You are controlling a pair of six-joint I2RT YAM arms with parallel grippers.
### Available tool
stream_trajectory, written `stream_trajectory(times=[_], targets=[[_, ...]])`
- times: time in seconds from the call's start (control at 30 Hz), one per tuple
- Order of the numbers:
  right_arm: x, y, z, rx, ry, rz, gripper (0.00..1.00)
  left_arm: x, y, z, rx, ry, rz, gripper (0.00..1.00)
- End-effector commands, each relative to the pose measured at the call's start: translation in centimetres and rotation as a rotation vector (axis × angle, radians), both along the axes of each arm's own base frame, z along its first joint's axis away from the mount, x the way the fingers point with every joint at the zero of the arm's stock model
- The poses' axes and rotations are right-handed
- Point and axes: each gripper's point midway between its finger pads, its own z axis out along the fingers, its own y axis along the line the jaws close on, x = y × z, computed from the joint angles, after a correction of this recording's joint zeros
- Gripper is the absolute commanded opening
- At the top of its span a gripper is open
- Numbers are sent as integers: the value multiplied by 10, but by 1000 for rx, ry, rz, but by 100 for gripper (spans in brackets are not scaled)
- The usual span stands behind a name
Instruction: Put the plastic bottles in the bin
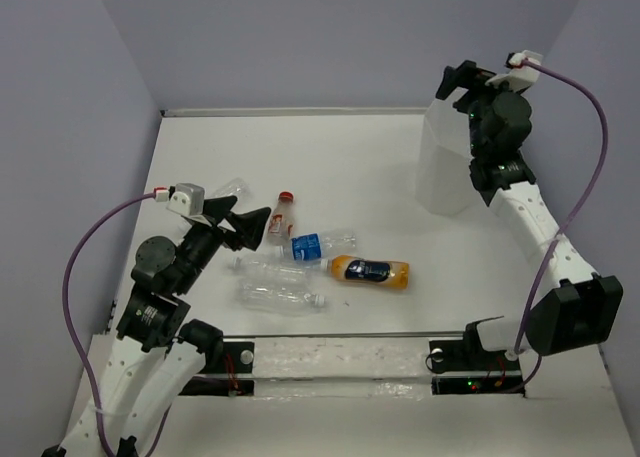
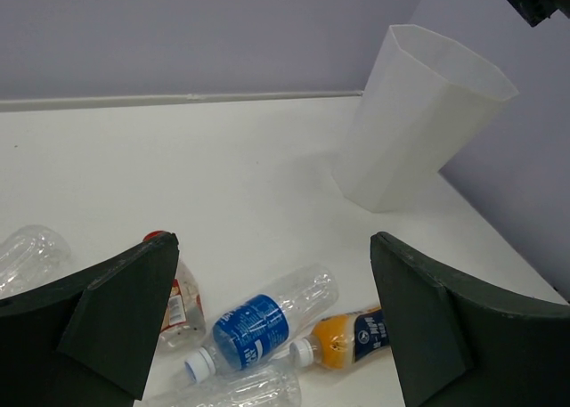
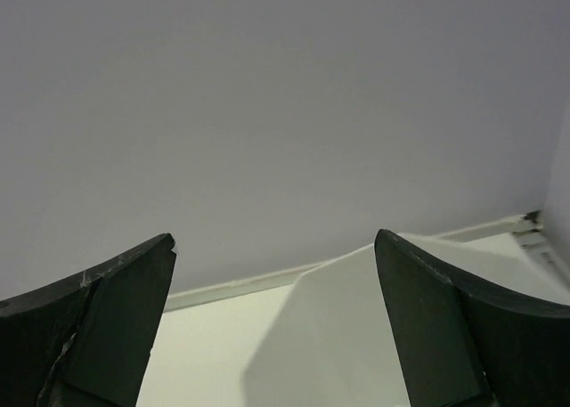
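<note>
The white worktop (image 1: pixel 350 157) fills the middle of the top view, with lilac walls round it. The bin (image 1: pixel 445 172) stands upright at the upper right of that frame, well apart from the bottles. In the left wrist view it (image 2: pixel 410 122) shows at the upper right, its octagonal rim open.

The right gripper (image 1: pixel 458 85) hangs at the bin's rim in the upper right. Whether it is right over the opening or a little behind it is hard to tell from above. In its own wrist view the right gripper (image 3: pixel 273 236) has its fingers (image 3: pixel 116 291) spread wide with nothing between them, and the pale bin shows low in the frame.

The left gripper (image 1: pixel 268 227) sits left of centre, just beside the bottles. Its fingers (image 2: pixel 125 300) are likewise spread and empty.

All six bottles lie on their sides on the worktop in a loose cluster, below and left of centre:
- the orange bottle (image 1: pixel 372 271), at the right end of the cluster
- the blue-labelled bottle (image 1: pixel 318 244), just above it
- a clear bottle (image 1: pixel 275 269), left of the orange one
- a second clear bottle (image 1: pixel 275 297), lowest of all
- a third clear bottle (image 1: pixel 228 189), at the cluster's upper left
- the red-capped bottle (image 1: pixel 283 215), close by the left fingers
</note>
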Motion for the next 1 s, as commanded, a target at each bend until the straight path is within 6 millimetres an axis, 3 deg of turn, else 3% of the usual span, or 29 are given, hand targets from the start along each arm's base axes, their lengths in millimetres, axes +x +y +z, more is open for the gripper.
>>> stream_trajectory(times=[0.0, 0.13, 0.17, 0.2, 0.23, 0.27, 0.3, 0.4, 0.43, 0.47, 0.5, 0.53, 0.63, 0.97], targets=[[-15, 103, -17, 15, 52, 219, 97, 1, 0, 12, -14, -37, -2, 99], [-28, 195, -75, -1, 186, 397, 94, 2, 2, 11, -15, -35, 10, 99], [-25, 215, -102, 0, 247, 423, 93, 2, 3, 12, -17, -36, 12, 99], [-35, 242, -118, -13, 290, 471, 93, 2, 3, 12, -17, -34, 16, 99], [-37, 255, -131, -12, 324, 487, 93, 2, 4, 12, -17, -34, 19, 99], [-34, 271, -159, -11, 386, 501, 92, 3, 5, 12, -17, -32, 29, 99], [-42, 290, -170, -18, 422, 533, 92, 3, 7, 12, -20, -29, 36, 99], [-48, 322, -202, 4, 506, 578, 92, 4, 11, 12, -22, -28, 60, 99], [-49, 332, -232, -15, 578, 580, 93, 4, 14, 13, -24, -29, 76, 99], [-55, 349, -235, 9, 599, 606, 96, 4, 15, 13, -26, -28, 83, 99], [-58, 358, -265, -8, 664, 603, 97, 4, 16, 13, -28, -27, 91, 99], [-65, 372, -271, -6, 677, 624, 100, 4, 19, 15, -32, -30, 104, 99], [-71, 387, -302, 24, 747, 641, 100, 5, 21, 14, -34, -26, 118, 99], [-98, 431, -345, 62, 859, 751, 100, 4, 21, 14, -37, -26, 118, 99]])
